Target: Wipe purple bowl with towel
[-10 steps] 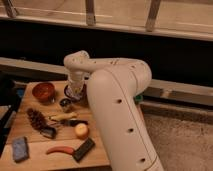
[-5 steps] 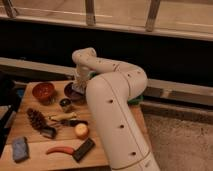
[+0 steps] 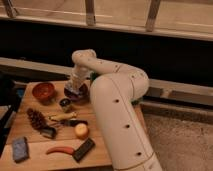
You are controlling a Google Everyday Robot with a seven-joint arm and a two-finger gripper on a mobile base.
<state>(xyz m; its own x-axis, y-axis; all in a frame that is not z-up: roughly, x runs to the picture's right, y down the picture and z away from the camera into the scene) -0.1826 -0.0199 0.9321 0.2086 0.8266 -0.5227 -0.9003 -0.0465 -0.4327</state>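
Observation:
The purple bowl (image 3: 80, 94) sits at the back of the wooden table (image 3: 107, 155), to the right of a red bowl. My gripper (image 3: 75, 86) is at the end of the white arm (image 3: 117, 107) and hangs down at a tilt over the purple bowl's left side, at or just inside its rim. A pale patch shows at the gripper's tip, which may be the towel, but I cannot tell. The bowl's right side is in view, just left of the arm.
On the table are a red bowl (image 3: 43, 91), a small dark cup (image 3: 65, 104), a pine cone (image 3: 36, 119), a yellowish item (image 3: 62, 117), an orange fruit (image 3: 81, 131), a red pepper (image 3: 59, 149), a dark bar (image 3: 83, 149) and a blue-grey pad (image 3: 20, 148). A dark wall and railing stand behind.
The arm's elbow and upper links have stayed in about the same place. The gripper has stayed over the purple bowl.

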